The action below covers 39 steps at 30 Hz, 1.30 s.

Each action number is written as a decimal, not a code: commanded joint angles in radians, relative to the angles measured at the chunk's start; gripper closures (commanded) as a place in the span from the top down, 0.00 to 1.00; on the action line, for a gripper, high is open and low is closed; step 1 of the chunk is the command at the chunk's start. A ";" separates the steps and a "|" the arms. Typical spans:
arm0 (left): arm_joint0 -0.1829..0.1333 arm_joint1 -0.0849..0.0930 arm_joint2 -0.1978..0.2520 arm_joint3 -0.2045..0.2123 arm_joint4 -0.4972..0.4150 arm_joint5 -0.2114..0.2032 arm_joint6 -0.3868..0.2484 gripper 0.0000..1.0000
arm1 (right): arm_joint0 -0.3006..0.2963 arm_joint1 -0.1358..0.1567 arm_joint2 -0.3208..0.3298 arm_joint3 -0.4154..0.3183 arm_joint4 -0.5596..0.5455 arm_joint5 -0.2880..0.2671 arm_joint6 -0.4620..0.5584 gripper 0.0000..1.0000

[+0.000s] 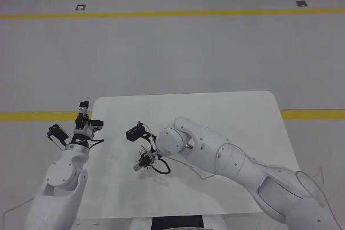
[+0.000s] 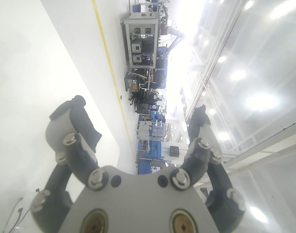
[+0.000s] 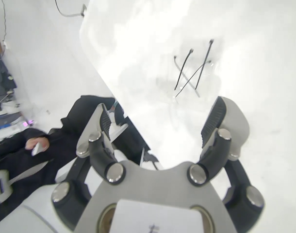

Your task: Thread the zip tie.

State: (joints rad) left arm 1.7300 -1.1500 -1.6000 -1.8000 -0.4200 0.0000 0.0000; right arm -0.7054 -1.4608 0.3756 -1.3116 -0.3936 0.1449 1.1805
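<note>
1. The left gripper (image 2: 138,105) is held at the left edge of the white surface (image 1: 218,115), seen from above, with its arm coming up from the near left. Its fingers (image 2: 82,122) are spread wide apart and have hold of nothing. Between them, its wrist view looks out along the rim of the surface to the floor and a yellow floor line (image 2: 106,49).
2. Farther right, over the left-centre part of the surface, is the right gripper (image 3: 161,104). It is tilted down toward the surface. Its fingers (image 3: 213,120) also stand wide open, the ribbed pads facing each other across an empty gap, and nothing is gripped.
3. The zip ties (image 3: 184,67) stand up from the surface just ahead of the right gripper's fingertips, apart from them and touched by neither gripper.
   - They are a few thin straps, mostly black with one paler one.
   - They cross over one another in a loose small bunch, and their small square heads sit at the upper ends.
   - None of them is threaded into a loop.
   - From above they are too thin to make out.
4. The right arm (image 1: 230,158) stretches from the near right corner diagonally across the surface to reach that spot, and covers much of the near right part of it.
5. Beyond the far edge, the yellow line runs across the grey floor on both sides of the surface.
</note>
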 commanded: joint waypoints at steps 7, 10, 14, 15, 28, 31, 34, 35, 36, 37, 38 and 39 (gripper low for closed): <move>0.000 0.000 0.000 0.000 0.000 0.000 0.000 1.00 | -0.001 0.002 0.002 -0.010 -0.006 0.000 -0.016 1.00; 0.000 0.000 0.000 0.000 0.000 0.000 0.000 1.00 | -0.001 0.002 0.002 -0.010 -0.006 0.000 -0.016 1.00; 0.000 0.000 0.000 0.000 0.000 0.000 0.000 1.00 | -0.015 -0.004 -0.011 -0.012 -0.016 -0.023 -0.051 1.00; 0.000 0.000 0.000 0.000 0.000 0.000 0.000 1.00 | -0.016 -0.009 -0.014 -0.007 -0.019 -0.027 -0.062 1.00; 0.000 0.000 0.000 0.000 0.000 0.000 0.000 1.00 | 0.018 -0.135 -0.092 0.174 0.009 0.025 -0.104 1.00; 0.000 0.000 0.000 0.000 0.000 0.000 0.000 1.00 | 0.018 -0.135 -0.092 0.174 0.009 0.025 -0.104 1.00; 0.000 0.000 0.000 0.000 0.000 0.000 0.000 1.00 | 0.018 -0.135 -0.092 0.174 0.009 0.025 -0.104 1.00; 0.000 0.000 0.000 0.000 0.000 0.000 0.000 1.00 | 0.018 -0.135 -0.092 0.174 0.009 0.025 -0.104 1.00; 0.000 0.000 0.000 0.000 0.000 0.000 0.000 1.00 | 0.018 -0.135 -0.092 0.174 0.009 0.025 -0.104 1.00; 0.000 0.000 0.000 0.000 0.000 0.000 0.000 1.00 | 0.018 -0.135 -0.092 0.174 0.009 0.025 -0.104 1.00; 0.000 0.000 0.000 0.000 0.000 0.000 0.000 1.00 | 0.018 -0.135 -0.092 0.174 0.009 0.025 -0.104 1.00; 0.000 0.000 0.000 0.000 0.000 0.000 0.000 1.00 | 0.018 -0.135 -0.092 0.174 0.009 0.025 -0.104 1.00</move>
State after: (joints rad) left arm 1.7300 -1.1500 -1.6000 -1.8000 -0.4200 0.0000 0.0000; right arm -0.6878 -1.5956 0.2839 -1.1378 -0.3846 0.1700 1.0769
